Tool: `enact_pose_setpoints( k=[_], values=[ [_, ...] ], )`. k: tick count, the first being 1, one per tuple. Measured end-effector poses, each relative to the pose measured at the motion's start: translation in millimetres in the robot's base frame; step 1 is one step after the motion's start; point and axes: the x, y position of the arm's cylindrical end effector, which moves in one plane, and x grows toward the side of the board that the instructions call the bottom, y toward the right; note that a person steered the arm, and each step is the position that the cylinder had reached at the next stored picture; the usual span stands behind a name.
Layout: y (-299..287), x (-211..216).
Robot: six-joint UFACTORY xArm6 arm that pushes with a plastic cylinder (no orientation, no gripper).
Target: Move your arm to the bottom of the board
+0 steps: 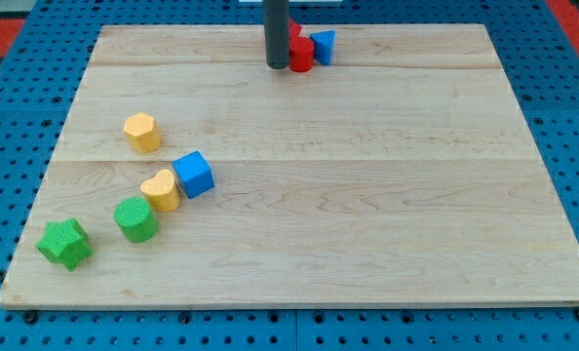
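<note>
My tip point(277, 65) rests on the wooden board point(367, 195) near its top edge, a little left of centre. The dark rod rises out of the view's top. Right beside the tip on its right stand a red block point(300, 51) and a small blue block point(323, 45), the red one touching or almost touching the rod. At the left of the board lie a yellow hexagonal block point(142, 132), a blue cube point(193, 175), a yellow heart-shaped block point(161, 190), a green round block point(135, 219) and a green star block point(64, 243).
The board lies on a blue perforated table point(17, 117). Red areas show at the view's top corners point(572, 15).
</note>
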Motion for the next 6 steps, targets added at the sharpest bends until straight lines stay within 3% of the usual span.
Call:
enact_pose_setpoints(
  k=[1,2,3,4,5,6],
  values=[
    [-8.3,59.5],
    [53.3,137.9],
    [54.4,259.7],
    [16.2,321.0],
    [-51.1,314.1],
    [-68.4,282.4]
  ],
)
